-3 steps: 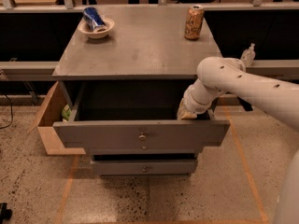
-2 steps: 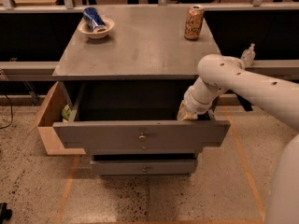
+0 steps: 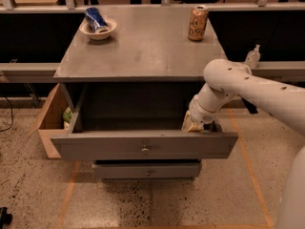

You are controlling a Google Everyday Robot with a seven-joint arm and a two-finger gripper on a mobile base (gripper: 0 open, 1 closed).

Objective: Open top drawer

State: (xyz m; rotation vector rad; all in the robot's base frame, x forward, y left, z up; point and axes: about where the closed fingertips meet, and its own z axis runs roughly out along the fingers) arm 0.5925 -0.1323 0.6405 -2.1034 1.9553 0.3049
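The top drawer (image 3: 109, 146) is grey, wide and tall-fronted, with a small round metal knob (image 3: 145, 150) at its centre. It stands pulled far out of the grey cabinet (image 3: 143, 46), its deep box open to view. My white arm comes in from the right and reaches down into the drawer's right end. My gripper (image 3: 193, 124) is at the inside right corner, just behind the drawer front. A narrower grey drawer (image 3: 147, 170) sits below, nearly closed.
On the cabinet top stand a white bowl (image 3: 98, 28) holding a blue can and an orange drink can (image 3: 198, 23). A cardboard box (image 3: 52, 120) sits on the floor at the cabinet's left. A small bottle (image 3: 252, 57) stands on the ledge at right.
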